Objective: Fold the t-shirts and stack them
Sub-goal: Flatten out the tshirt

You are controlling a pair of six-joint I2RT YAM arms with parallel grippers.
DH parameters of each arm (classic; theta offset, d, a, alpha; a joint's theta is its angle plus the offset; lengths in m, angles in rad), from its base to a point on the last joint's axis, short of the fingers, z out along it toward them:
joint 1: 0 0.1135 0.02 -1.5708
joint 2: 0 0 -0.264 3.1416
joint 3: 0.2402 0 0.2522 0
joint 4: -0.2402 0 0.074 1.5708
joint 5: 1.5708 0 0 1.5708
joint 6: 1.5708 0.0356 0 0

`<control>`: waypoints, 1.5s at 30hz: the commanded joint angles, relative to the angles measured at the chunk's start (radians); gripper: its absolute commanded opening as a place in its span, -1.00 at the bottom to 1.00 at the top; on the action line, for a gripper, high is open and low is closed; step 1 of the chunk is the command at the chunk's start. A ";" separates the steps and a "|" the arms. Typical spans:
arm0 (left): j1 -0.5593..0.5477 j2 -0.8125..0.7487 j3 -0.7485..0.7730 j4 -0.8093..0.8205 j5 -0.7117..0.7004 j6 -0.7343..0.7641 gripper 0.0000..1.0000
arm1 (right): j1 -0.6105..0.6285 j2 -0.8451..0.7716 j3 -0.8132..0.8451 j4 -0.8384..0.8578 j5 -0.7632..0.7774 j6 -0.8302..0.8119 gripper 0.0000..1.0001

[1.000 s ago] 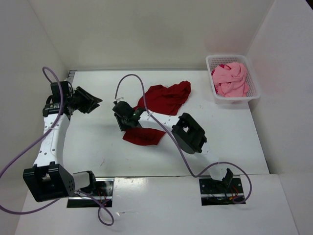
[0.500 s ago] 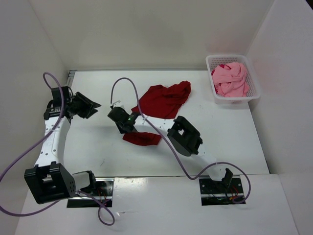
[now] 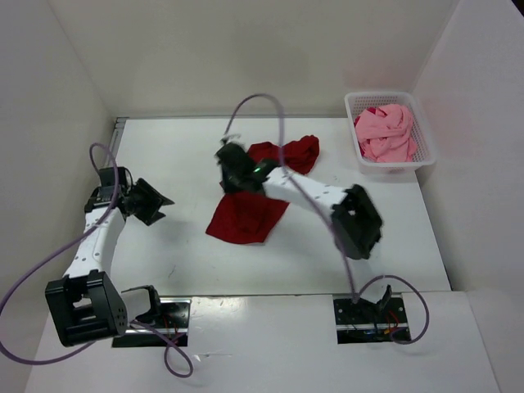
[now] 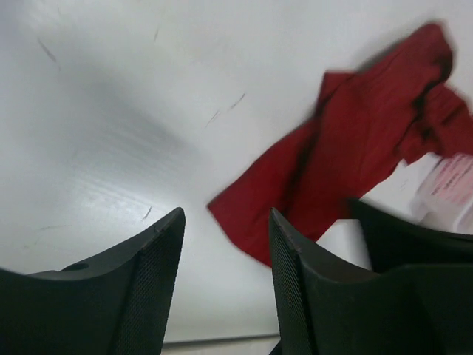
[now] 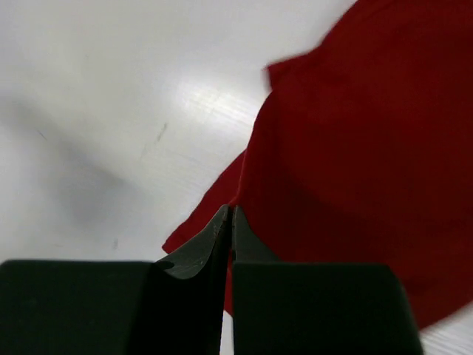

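Top external view is showing me the right gripper [image 3: 236,168] reaching out over the far middle of the white table [image 3: 164,147], and I am reading it as clamped on the dark red cloth t-shirt [image 3: 246,219]. The shirt is fanning out from the gripper toward the near side, and another bunched part is trailing off to the far right. On the right wrist feed the two black fingers [image 5: 199,255] are pressing together with red cloth at their tips. The left gripper [image 3: 154,203] is hovering at the left of the table, well apart from the shirt. On its wrist feed the fingers [image 4: 148,274] are standing apart with table surface showing between them. A light pink cloth t-shirt [image 3: 385,133] is lying crumpled inside the white plastic lattice basket [image 3: 425,157] at the far right corner.
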 commanded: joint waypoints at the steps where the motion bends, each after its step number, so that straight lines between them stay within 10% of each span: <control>1: -0.047 -0.014 -0.056 0.005 0.042 0.045 0.17 | -0.190 -0.398 -0.093 0.070 -0.042 0.082 -0.94; 10: -0.344 0.174 -0.067 0.072 0.023 -0.044 0.25 | -0.698 -0.911 -0.497 0.053 -0.260 0.145 -0.92; 25: -0.412 0.285 -0.060 0.184 -0.044 -0.125 0.30 | -0.827 -1.137 -0.638 -0.074 -0.245 0.126 -0.92; 39: -0.486 0.453 -0.024 0.206 -0.132 -0.112 -0.17 | -0.837 -1.126 -0.638 -0.058 -0.279 0.126 -0.92; 45: -0.475 0.486 0.082 0.183 -0.198 -0.067 -1.00 | -0.837 -1.077 -0.638 0.004 -0.337 0.158 -0.89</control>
